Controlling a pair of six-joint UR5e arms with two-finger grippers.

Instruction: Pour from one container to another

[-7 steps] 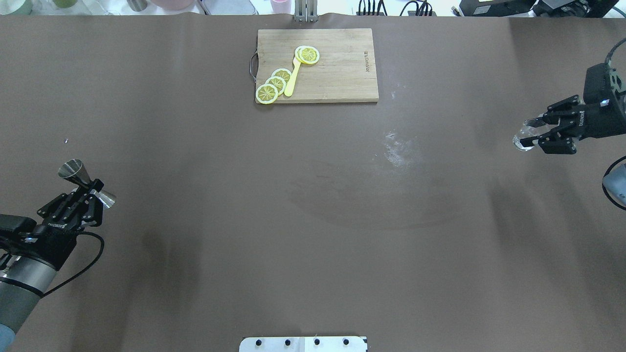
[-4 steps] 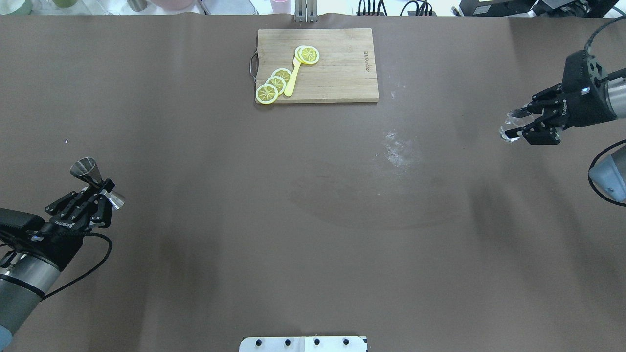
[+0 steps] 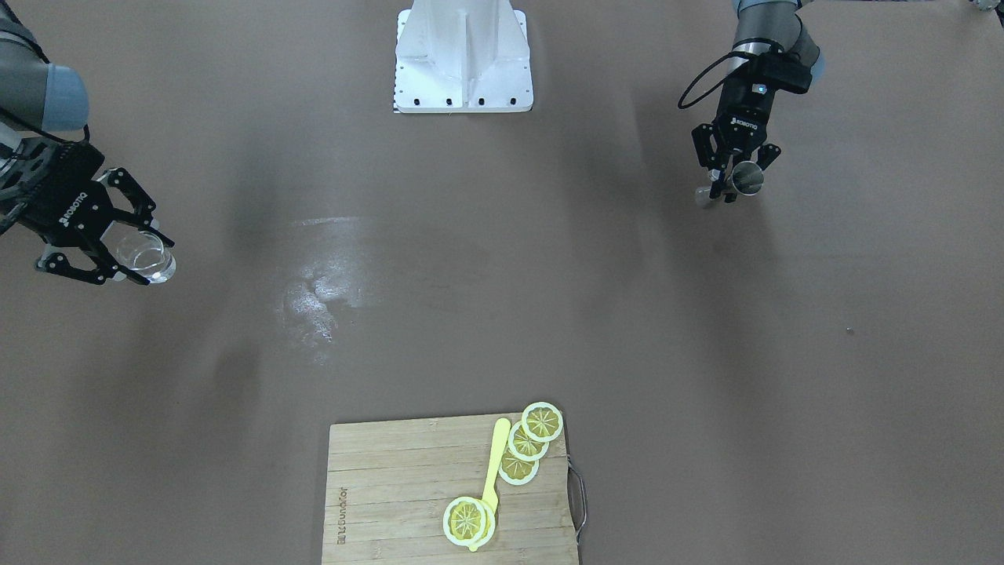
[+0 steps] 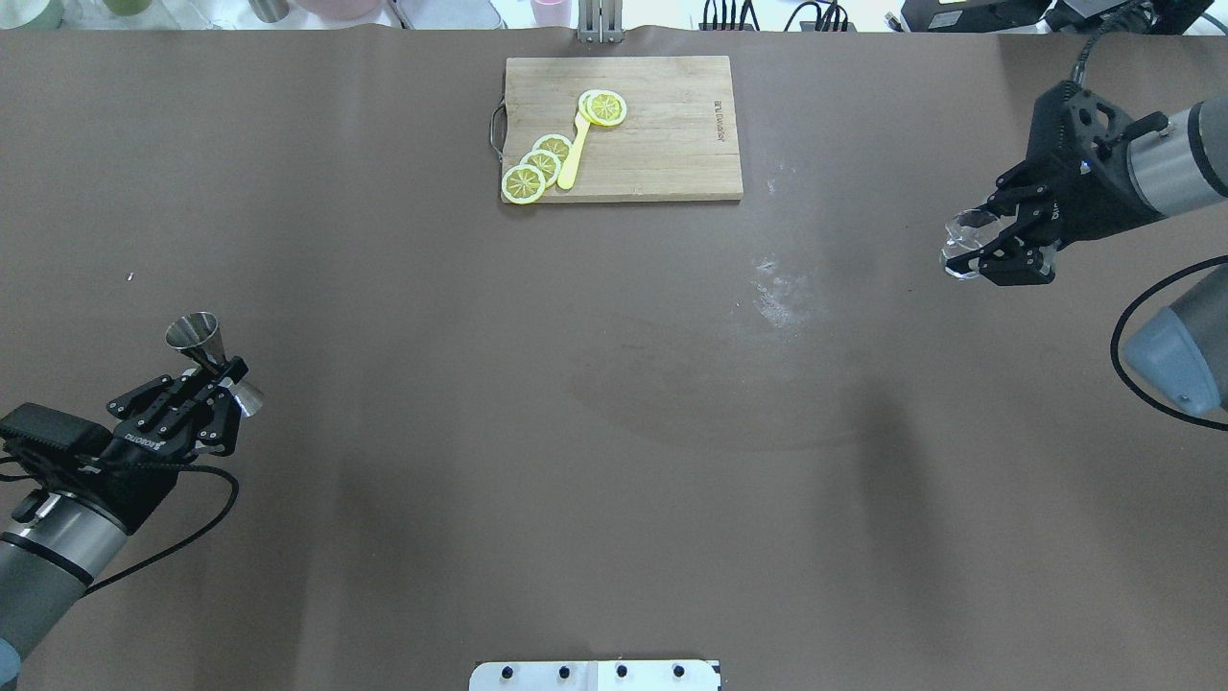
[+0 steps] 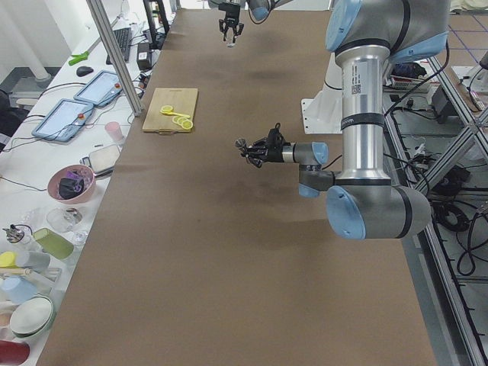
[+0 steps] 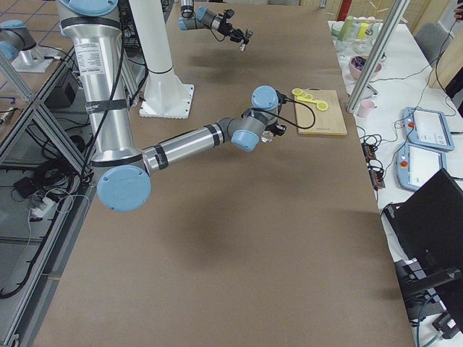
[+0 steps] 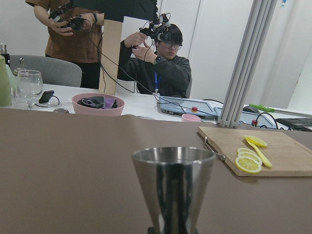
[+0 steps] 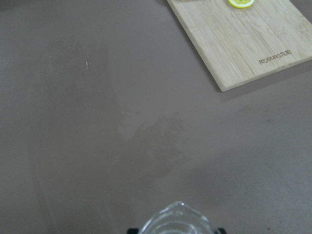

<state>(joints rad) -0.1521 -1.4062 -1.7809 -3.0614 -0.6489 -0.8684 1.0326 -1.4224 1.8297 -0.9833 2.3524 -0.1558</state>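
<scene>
Transit continues: my left end effector (image 4: pixel 224 381), clamped on the metal measuring cup (image 4: pixel 196 338), and right end effector (image 4: pixel 993 246), clamped on the glass (image 4: pixel 962 242), both move inward above the desk (image 4: pixel 614 461). They are well apart, so pouring is premature.

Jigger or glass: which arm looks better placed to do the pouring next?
Probably left. The left gripper holds the steel jigger, a small measure suited to tipping; the right gripper holds the clear glass, the likelier receiver.

Brown-covered table (image 4: pixel 614 480) beside a white bench (image 5: pixel 19 164) holding 2 tablets (image 5: pixel 58 120).
</scene>
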